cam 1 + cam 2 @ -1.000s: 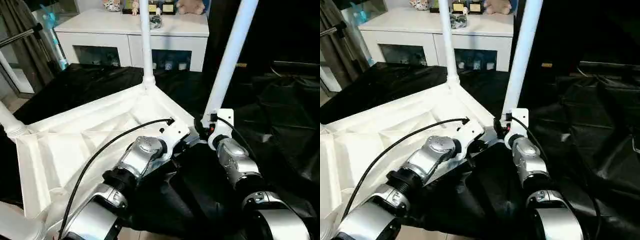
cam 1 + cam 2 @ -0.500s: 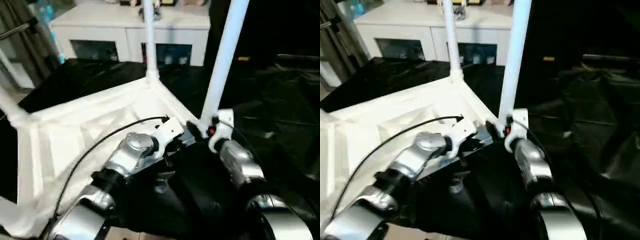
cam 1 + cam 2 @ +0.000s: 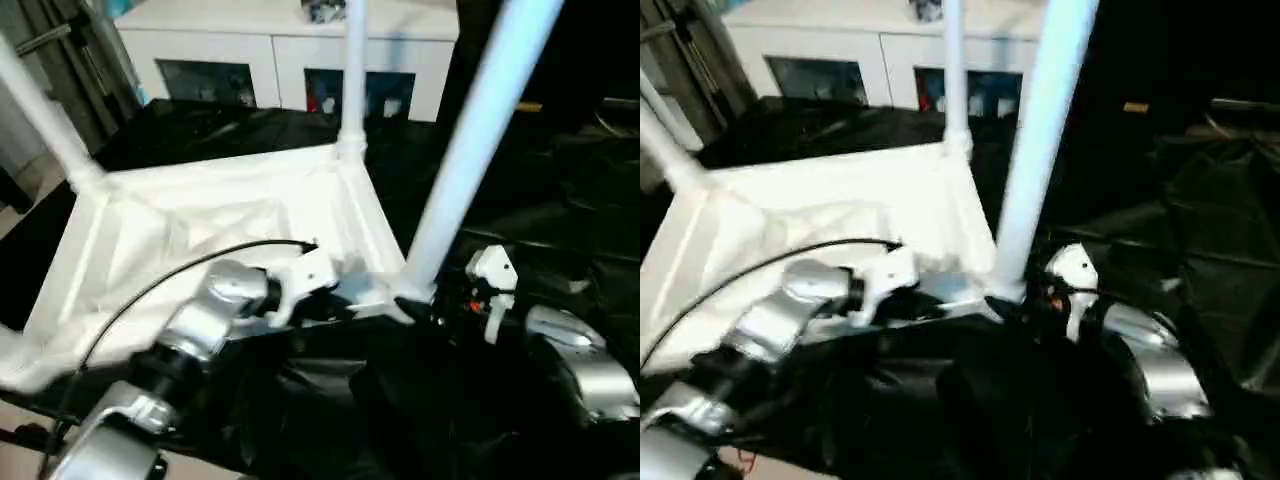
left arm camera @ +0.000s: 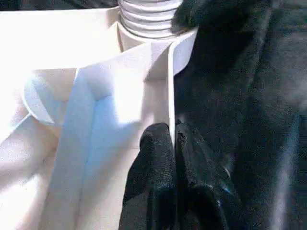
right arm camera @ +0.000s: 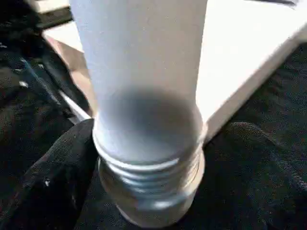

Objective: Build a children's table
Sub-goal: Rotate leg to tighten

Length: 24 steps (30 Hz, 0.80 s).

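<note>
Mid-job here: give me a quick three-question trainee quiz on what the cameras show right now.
1. True or false: the white plastic rectangular tabletop lies ribbed underside up.
2. The left gripper has its black fingers shut on: A) the tabletop's thin edge wall; B) a white tubular leg; C) a cable.
3. Fill in: the crumpled cloth under the tabletop is ____.
Key: 1 true; 2 A; 3 black.

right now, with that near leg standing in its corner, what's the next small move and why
Probably close the right hand around the near leg and twist it further in. Its threads show above the corner socket, so it likely isn't fully seated. The left hand is shut on the tabletop rim, bracing it.
</note>
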Motion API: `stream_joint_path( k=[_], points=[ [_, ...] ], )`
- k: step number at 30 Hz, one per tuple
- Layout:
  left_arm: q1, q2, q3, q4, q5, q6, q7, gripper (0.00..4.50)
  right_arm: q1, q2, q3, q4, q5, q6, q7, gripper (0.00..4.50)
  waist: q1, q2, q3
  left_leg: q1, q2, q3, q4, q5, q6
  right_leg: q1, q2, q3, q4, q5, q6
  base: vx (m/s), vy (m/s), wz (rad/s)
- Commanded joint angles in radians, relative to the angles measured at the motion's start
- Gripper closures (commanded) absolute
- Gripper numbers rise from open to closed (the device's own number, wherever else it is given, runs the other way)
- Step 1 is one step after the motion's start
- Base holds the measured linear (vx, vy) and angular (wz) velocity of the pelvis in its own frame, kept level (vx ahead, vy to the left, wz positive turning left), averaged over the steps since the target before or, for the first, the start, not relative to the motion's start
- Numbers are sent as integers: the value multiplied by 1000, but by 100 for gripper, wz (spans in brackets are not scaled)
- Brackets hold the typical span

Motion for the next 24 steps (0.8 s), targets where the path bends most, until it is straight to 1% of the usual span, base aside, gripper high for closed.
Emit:
stream_joint_path(
  k=[1,2,3,4,5,6,7,8,10,11,12,13,14,15,16,19,20,24],
  points=[
    [25,26,-38,-4,6,-16,-67,450,9,-31,0,-70,33,29,29,2,4,-11,-66,17,52,-10,-56,-9,212,58,-46,40,-38,33,-293,0,0,0],
    [29,37,-39,-8,4,-17,-82,450,14,-39,0,-77,29,31,35,2,4,-12,-61,19,54,-9,-64,-71,176,57,-45,42,-46,-46,-281,0,0,0],
    [29,39,-39,-8,4,-17,-85,450,14,-41,0,-78,28,32,35,2,4,-11,-59,20,55,-9,-68,-102,157,57,-45,43,-49,-81,-276,0,0,0],
    [31,50,-40,-9,4,-22,-95,450,15,-45,1,-78,29,40,42,2,1,-12,-52,21,55,-8,-76,-170,117,55,-46,46,-58,-153,-263,0,0,0],
    [31,55,-41,-10,2,-25,-98,450,19,-48,1,-86,34,51,45,2,-1,-13,-51,21,54,-9,-80,-201,98,56,-46,47,-61,-185,-255,0,0,0],
    [32,60,-42,-12,0,-27,-103,450,20,-47,4,-92,37,60,45,2,-3,-14,-50,25,53,-9,-84,-238,68,54,-47,50,-66,-224,-241,0,0,0],
    [34,64,-43,-14,-3,-30,-108,450,23,-48,9,-104,40,74,49,2,-4,-17,-51,27,52,-10,-85,-243,53,54,-47,52,-67,-235,-234,0,0,0],
    [35,66,-43,-16,-4,-31,-112,450,25,-49,13,-112,41,82,51,2,-4,-16,-53,27,53,-9,-84,-229,48,54,-47,53,-66,-219,-233,0,0,0],
    [37,68,-45,-19,-3,-33,-116,450,26,-44,24,-118,34,88,52,2,-6,-21,-54,20,51,-10,-82,-195,54,58,-47,52,-61,-185,-232,0,0,0],
    [39,66,-45,-20,-2,-33,-115,450,24,-43,30,-115,28,88,51,18,-5,-19,-56,19,49,-10,-79,-174,59,58,-47,51,-59,-171,-232,0,0,0],
    [40,65,-46,-21,-1,-33,-114,450,21,-42,35,-110,22,88,51,18,-6,-23,-57,19,49,-9,-78,-163,63,58,-47,51,-58,-162,-232,0,0,0],
    [40,65,-47,-21,0,-34,-115,450,20,-44,39,-109,20,91,50,28,-5,-21,-58,18,48,-10,-75,-141,71,59,-48,51,-55,-141,-237,0,0,0],
    [41,65,-48,-20,0,-36,-114,450,17,-46,45,-104,13,91,52,38,-5,-22,-60,17,47,-9,-73,-121,80,60,-47,50,-52,-120,-241,0,0,0],
    [41,65,-48,-20,0,-36,-114,450,17,-46,45,-104,13,91,52,45,-4,-21,-60,17,47,-9,-72,-113,83,60,-46,50,-51,-111,-244,0,0,0],
    [41,65,-49,-20,0,-37,-113,450,14,-47,48,-99,8,89,53,45,-5,-20,-62,17,47,-9,-70,-100,91,60,-46,49,-48,-90,-250,0,0,0],
    [41,65,-53,-21,-2,-38,-111,450,10,-49,53,-95,3,93,55,83,-5,-19,-63,17,47,-9,-67,-97,101,61,-45,48,-45,-70,-258,0,0,0],
    [42,66,-54,-20,-1,-39,-110,450,7,-47,57,-93,2,95,56,83,-5,-21,-63,17,47,-9,-66,-97,104,61,-45,48,-45,-67,-260,0,0,0],
    [42,66,-54,-20,-1,-39,-110,450,7,-47,57,-93,2,95,56,83,-4,-20,-63,18,47,-9,-65,-97,106,61,-45,48,-45,-72,-262,0,0,0]
  ],
)
